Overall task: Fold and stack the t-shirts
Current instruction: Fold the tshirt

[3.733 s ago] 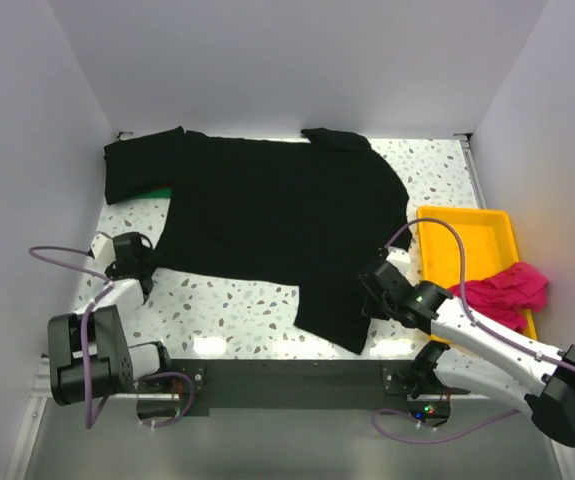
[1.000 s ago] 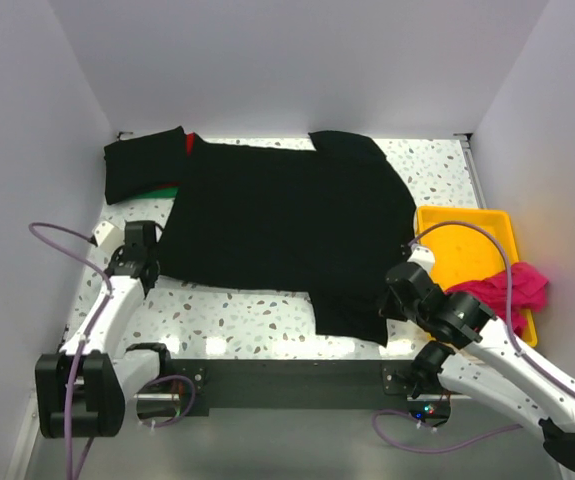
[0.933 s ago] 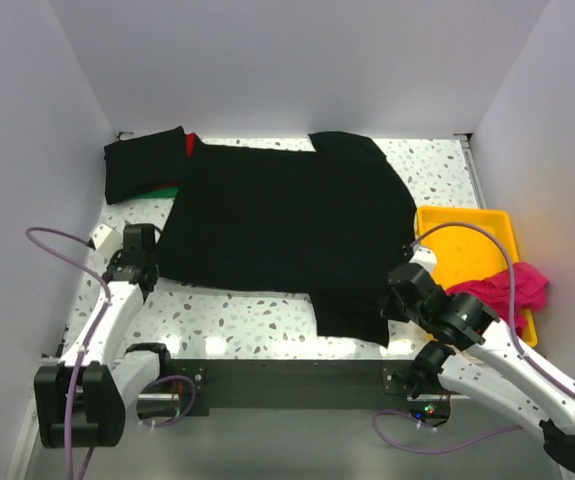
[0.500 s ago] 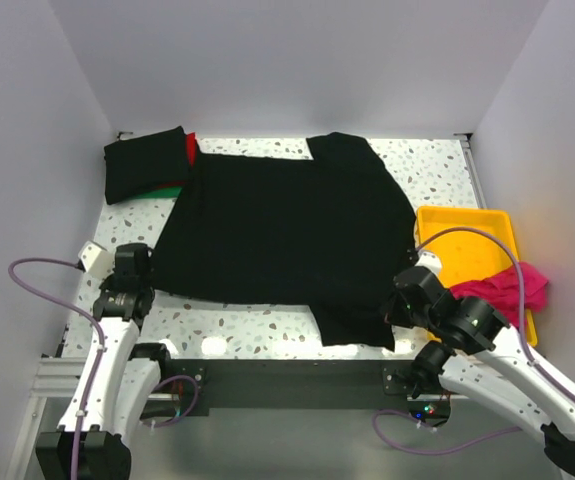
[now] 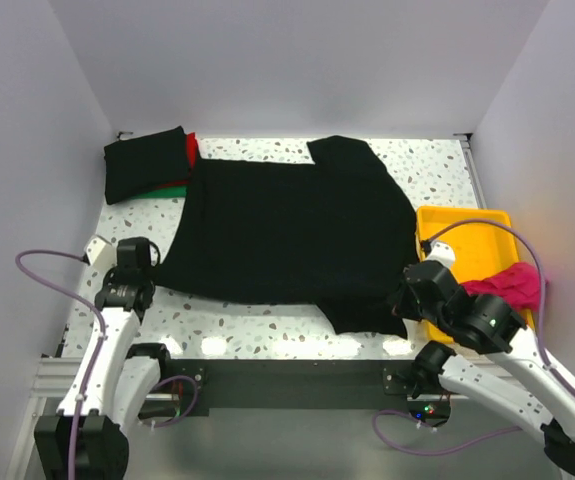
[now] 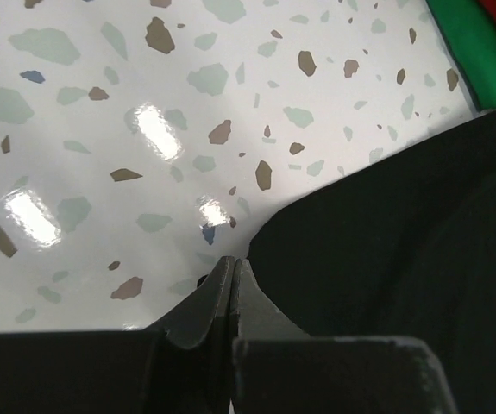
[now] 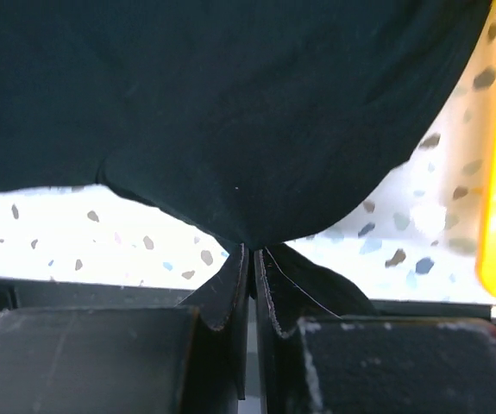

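Both arms had moved up. The left gripper (image 6: 233, 263) was pinched shut on the near-left corner of the black shirt (image 5: 287, 235), spread mid-table. The right gripper (image 7: 252, 250) was clamped on its near-right hem.

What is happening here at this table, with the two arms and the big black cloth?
Two robot arms are handling a black t-shirt with its near edge lifted off the speckled table. The left tool is shut on its near left corner, and the right tool is shut on its near right edge. At the far left lies a folded pile: black on top, red and green beneath. A magenta-pink shirt hangs over the yellow tray on the right, not yet folded.
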`<state>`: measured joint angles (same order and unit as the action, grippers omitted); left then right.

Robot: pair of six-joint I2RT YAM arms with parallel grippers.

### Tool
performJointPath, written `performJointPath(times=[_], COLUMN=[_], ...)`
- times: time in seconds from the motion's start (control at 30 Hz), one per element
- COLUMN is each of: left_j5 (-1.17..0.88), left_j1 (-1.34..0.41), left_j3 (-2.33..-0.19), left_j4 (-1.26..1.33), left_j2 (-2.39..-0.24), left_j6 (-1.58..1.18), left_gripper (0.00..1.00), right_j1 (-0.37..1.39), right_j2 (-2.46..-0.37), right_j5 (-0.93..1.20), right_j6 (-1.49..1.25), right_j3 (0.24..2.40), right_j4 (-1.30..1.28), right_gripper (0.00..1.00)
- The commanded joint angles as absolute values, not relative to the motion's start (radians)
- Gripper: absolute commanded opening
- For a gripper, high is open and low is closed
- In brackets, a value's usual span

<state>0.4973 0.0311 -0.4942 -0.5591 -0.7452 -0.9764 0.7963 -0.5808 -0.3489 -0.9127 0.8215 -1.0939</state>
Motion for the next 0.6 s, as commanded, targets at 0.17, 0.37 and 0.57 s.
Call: performJointPath(times=[0.17, 0.37, 0.57], left_j5=[0.462, 0.448, 0.469], left_j1=[0.026, 0.028, 0.028], left_j3=[-0.578, -0.64, -0.73], left_j4=[-0.321, -0.238, -0.212], left_j2=[-0.991, -1.176, -1.278], left_j6=[-0.943, -0.951, -0.948], left_gripper=[0.0, 0.0, 0.0], right_j1=[0.785, 0.577, 0.447], right_j2=[-0.834, -1.063, -1.221], right_j5=[-0.554, -0.361, -0.258], right_j6=[-0.79, -0.651, -0.611], right_j3=[0.933, 0.982, 1.097], right_j4=[-0.922, -0.7, -0.64], right_gripper=[0.06, 0.0, 0.0])
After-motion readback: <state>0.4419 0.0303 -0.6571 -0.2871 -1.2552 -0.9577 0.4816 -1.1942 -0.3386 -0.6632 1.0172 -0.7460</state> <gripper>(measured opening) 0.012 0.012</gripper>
